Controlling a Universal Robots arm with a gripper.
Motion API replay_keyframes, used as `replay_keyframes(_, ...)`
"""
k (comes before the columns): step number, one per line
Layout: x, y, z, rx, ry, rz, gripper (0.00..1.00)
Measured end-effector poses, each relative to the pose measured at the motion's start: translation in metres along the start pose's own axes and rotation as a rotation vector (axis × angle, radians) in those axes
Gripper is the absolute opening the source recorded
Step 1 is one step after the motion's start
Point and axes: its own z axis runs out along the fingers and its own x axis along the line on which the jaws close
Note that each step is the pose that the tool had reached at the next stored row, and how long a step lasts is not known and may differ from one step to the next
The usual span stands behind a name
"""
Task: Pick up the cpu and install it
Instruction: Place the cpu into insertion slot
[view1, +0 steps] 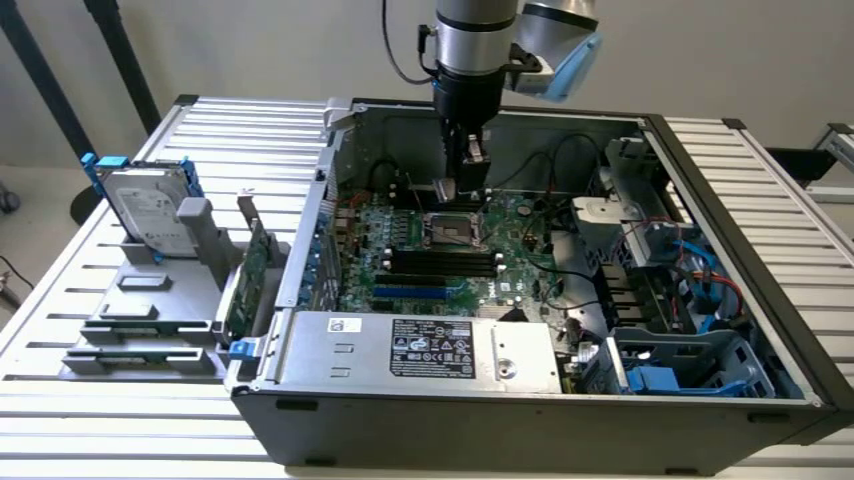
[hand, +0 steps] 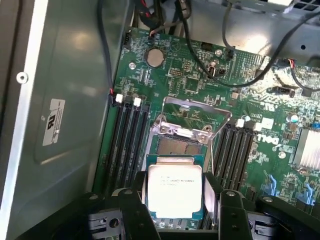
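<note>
Cpu (hand: 174, 187) is clamped in the gripper (hand: 176, 202), one of the fingers (hand: 131, 202) on each side edge, silver top up with faint print on it. It hangs level inside the open case (view1: 534, 420), over the motherboard (hand: 200, 75) and above the socket (hand: 175, 145), clear of it and not seated. In the wrist view the chip covers the near part of the socket, and the far part shows past its edge. The socket's load plate (hand: 192, 117) is tipped up at the far side, leaving the socket open. Black memory slots (hand: 127, 135) run along both sides of the socket, and a coin battery (hand: 154, 57) sits farther off on the board among loose black cables. In the exterior view the arm comes straight down into the case. A power supply (view1: 414, 350) lies along the near wall. A hard drive (view1: 140, 215) with blue brackets stands in a grey holder on the table (view1: 80, 300) at the exterior view's left, close beside the case
</note>
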Motion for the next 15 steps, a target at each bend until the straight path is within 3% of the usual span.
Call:
replay_keyframes(11,-0.0001,-0.0002,0.0049,-0.0043,-0.0074,0.199,0.55)
replay_keyframes(15,-0.0043,-0.001,0.0097,-0.0049,-0.0086,0.229,0.55)
